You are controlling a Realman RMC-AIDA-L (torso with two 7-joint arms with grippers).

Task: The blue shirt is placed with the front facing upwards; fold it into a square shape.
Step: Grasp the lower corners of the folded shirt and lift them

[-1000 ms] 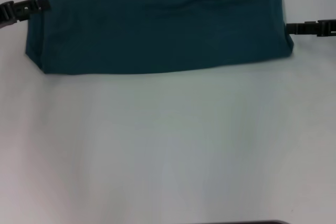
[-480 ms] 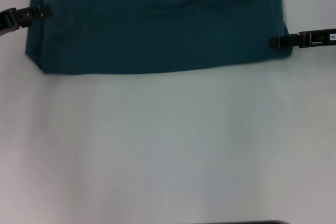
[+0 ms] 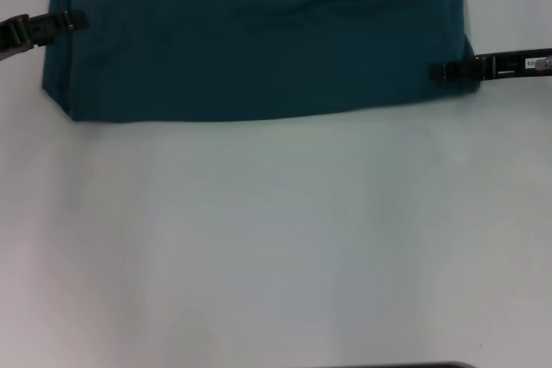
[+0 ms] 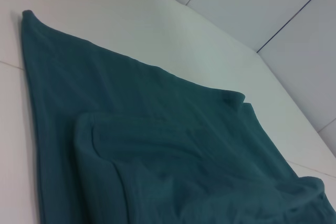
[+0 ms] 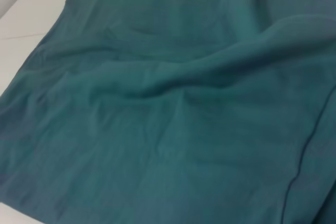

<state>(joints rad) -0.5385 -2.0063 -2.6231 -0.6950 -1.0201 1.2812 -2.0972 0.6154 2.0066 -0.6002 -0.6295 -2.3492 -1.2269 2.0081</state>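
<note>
From the head camera I see the blue shirt [image 3: 259, 40] lying flat across the far part of the white table [image 3: 276, 247], its near edge a fairly straight line and its upper part cut off by the frame. My left gripper [image 3: 76, 18] comes in from the left side, its tip over the shirt's left border. My right gripper [image 3: 435, 71] reaches in from the right, its tip lying over the cloth just inside the shirt's right edge, near the lower right corner. Both show only as thin dark profiles, so I cannot tell whether either one is apart, together or pinching fabric.

The left wrist camera gives me what the head view lacks: the shirt [image 4: 157, 150] is doubled, with a rounded fold of an upper layer lying on a flatter lower layer, and one corner stretching away over the table [image 4: 131, 19] toward a pale panelled wall [image 4: 273, 3]. None of that arm's fingers appear there.

The right wrist camera is almost filled by the shirt [image 5: 168, 108], showing soft ridges and wrinkles the head view flattens out, a stitched hem line along one side, and a sliver of table [image 5: 21, 30] beyond a corner.
</note>
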